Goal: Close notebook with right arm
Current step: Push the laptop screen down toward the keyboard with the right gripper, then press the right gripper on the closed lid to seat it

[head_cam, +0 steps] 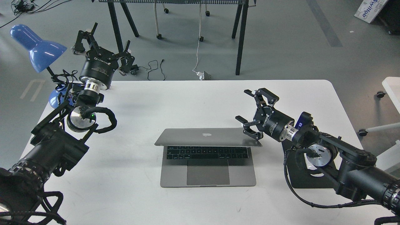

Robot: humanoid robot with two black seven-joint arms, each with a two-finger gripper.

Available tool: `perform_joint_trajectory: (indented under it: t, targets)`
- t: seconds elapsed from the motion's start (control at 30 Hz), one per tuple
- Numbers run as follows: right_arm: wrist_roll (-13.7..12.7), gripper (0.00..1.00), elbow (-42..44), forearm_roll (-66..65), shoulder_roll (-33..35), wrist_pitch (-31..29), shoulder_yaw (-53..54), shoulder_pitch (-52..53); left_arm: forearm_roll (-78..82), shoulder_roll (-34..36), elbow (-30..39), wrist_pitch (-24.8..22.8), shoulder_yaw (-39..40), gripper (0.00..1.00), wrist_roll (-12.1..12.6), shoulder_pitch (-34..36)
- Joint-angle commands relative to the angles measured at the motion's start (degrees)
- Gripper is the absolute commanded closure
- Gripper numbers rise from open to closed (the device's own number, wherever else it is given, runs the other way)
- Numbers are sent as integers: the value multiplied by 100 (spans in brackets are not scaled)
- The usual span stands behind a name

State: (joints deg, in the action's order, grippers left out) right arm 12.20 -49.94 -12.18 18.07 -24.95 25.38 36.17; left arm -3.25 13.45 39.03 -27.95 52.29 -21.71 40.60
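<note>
The notebook [206, 137] is a space-grey laptop in the middle of the white table [187, 97]. Its lid is tilted well forward and down, showing the apple logo on top. Part of the black keyboard [206, 152] and the trackpad [207, 172] still show under the lid's front edge. My right gripper [253, 114] is open, with its lower finger [250, 132] resting on the lid's right side. The right arm [328, 156] comes in from the lower right. My left gripper [103, 43] is open and empty, held up at the table's far left corner.
A blue desk lamp [37, 47] stands at the far left beside the left arm. A black mouse pad [300, 178] lies under the right arm. Black table legs [240, 37] and cables [154, 67] stand on the floor behind the table.
</note>
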Motion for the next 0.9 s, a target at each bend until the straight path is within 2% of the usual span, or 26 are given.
perform_joint_trajectory:
  t: [0.0, 0.37, 0.87]
  targets:
    - [19, 0, 2, -275, 3, 8, -270, -13, 0, 0, -1, 0, 0, 0, 0, 0]
    - [28, 0, 19, -847, 3, 69, -876, -49, -9, 0, -1, 0, 9, 0, -8, 0]
    - [28, 0, 89, -970, 3, 122, -938, -145, -9, 0, 8, 0, 9, 0, -17, -9]
